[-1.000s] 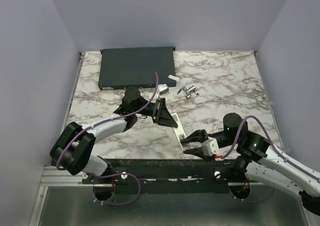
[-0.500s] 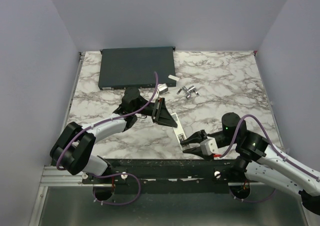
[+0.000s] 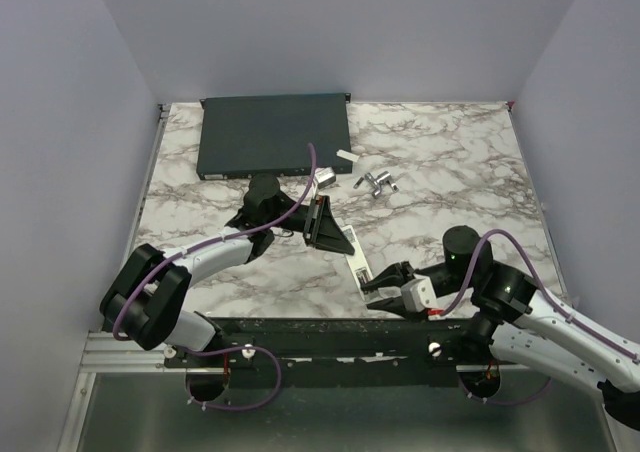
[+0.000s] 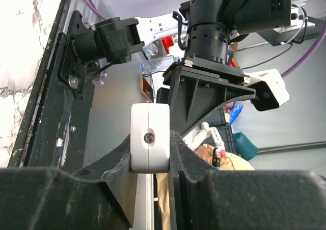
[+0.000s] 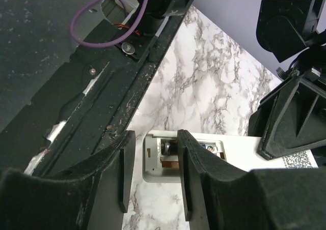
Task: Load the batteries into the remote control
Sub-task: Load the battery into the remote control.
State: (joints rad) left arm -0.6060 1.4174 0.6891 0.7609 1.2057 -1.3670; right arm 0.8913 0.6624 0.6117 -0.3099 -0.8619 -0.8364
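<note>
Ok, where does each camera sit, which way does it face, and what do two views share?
Top external: above and behind the arms, looking down on the marble table; both arms show, left pincer and right pincer meeting at the remote control.
Left wrist: faces the table's near edge along its own fingers, which clamp the remote's end; right arm beyond.
Right wrist: looks down between its own parted fingers into the open battery compartment.
Shared: all three see the remote; each wrist view shows the other pincer.

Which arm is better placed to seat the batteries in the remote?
Probably the right: the right tool hovers open over the open battery slot of the remote, while the left tool is shut on its other end, steadying it.
</note>
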